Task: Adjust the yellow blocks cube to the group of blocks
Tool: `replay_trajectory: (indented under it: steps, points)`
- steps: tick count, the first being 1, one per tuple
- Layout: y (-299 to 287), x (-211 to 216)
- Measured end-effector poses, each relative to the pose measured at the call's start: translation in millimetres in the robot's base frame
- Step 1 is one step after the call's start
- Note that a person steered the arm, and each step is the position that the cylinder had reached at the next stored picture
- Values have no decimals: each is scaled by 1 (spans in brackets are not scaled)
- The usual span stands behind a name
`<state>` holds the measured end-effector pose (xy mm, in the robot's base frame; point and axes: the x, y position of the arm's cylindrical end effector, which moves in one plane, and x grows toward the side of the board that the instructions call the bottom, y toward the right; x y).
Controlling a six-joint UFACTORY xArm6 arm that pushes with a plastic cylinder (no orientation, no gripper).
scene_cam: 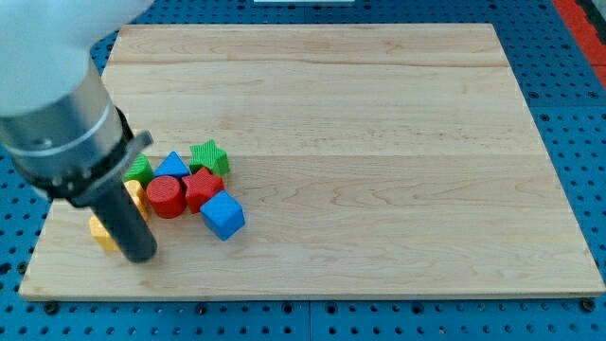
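My tip (139,256) rests on the wooden board at the view's lower left. A yellow block (99,232) sits just left of the rod, touching it and partly hidden by it. Another yellow block (135,194) shows behind the rod, mostly hidden. Right of the rod lies a tight group: a red cylinder (166,196), a red star (202,187), a blue cube (223,216), a blue triangular block (172,166), a green star (208,155) and a green block (140,170).
The wooden board (379,142) lies on a blue perforated table (578,114). The arm's large grey and white body (57,95) covers the view's upper left corner. The board's bottom edge (284,296) runs close below my tip.
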<state>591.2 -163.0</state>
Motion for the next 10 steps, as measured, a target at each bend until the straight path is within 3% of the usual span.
replay_trajectory:
  steps: [1, 2, 3, 5, 6, 7, 8, 9, 10]
  points:
    - [-6, 26]
    - [-81, 7]
    - [-115, -26]
    - [-24, -32]
    - [-22, -29]
    - [-20, 20]
    - [16, 19]
    - [31, -15]
    - [30, -19]
